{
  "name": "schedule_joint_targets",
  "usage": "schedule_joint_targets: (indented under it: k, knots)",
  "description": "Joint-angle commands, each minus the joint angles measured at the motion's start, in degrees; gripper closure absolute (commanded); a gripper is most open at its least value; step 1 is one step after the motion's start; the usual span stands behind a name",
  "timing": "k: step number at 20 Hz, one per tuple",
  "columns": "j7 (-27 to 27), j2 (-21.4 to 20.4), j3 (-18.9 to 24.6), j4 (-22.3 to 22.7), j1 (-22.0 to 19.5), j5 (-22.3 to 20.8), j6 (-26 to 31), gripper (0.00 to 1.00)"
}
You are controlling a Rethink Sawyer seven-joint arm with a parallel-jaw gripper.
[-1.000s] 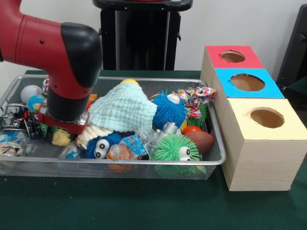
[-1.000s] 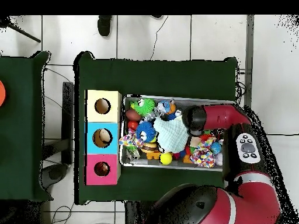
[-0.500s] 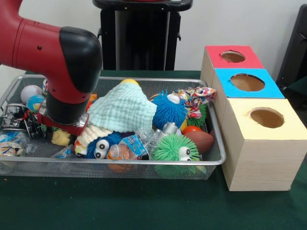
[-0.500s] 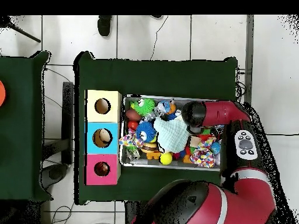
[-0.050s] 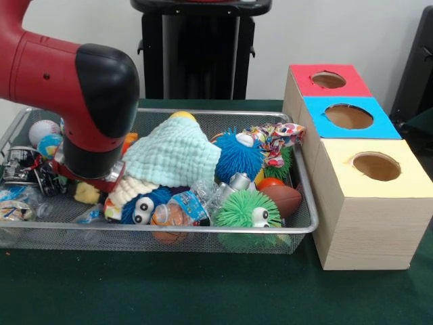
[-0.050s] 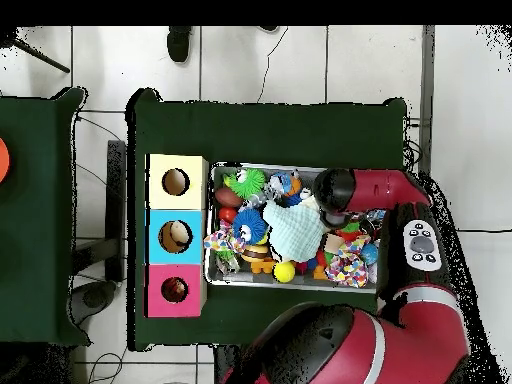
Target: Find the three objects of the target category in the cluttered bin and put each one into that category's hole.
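One arm (image 5: 74, 88) barely moved since earlier | pincer hidden, grip cannot be told | bin (image 5: 203, 233) clutter unmoved

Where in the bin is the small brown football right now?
In the front view the brown football lies at the wire bin's right end, beside the green fuzzy toy, near the yellow-topped box.

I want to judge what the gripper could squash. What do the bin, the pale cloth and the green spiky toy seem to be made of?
The bin looks like silver wire mesh, see-through with a shiny rim. The pale cloth seems soft cotton, crinkled and matte. The green spiky toy looks like rubbery plastic strands, probably squashy.
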Motion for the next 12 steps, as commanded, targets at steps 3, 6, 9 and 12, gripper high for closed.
schedule_joint_targets:
  k: [3, 6, 9, 12]
  knots:
    - [-3.3, 5.2, -0.3, 3.5, -1.0, 1.1, 7.1, 1.00]
    - [-4.2, 5.0, 0.1, 4.1, -1.3, 1.0, 6.3, 1.00]
    - [-4.7, 5.1, 0.0, 3.8, -1.2, 1.1, 7.1, 1.00]
    - [-5.4, 5.9, 0.5, 2.4, -1.5, 1.3, 7.5, 1.00]
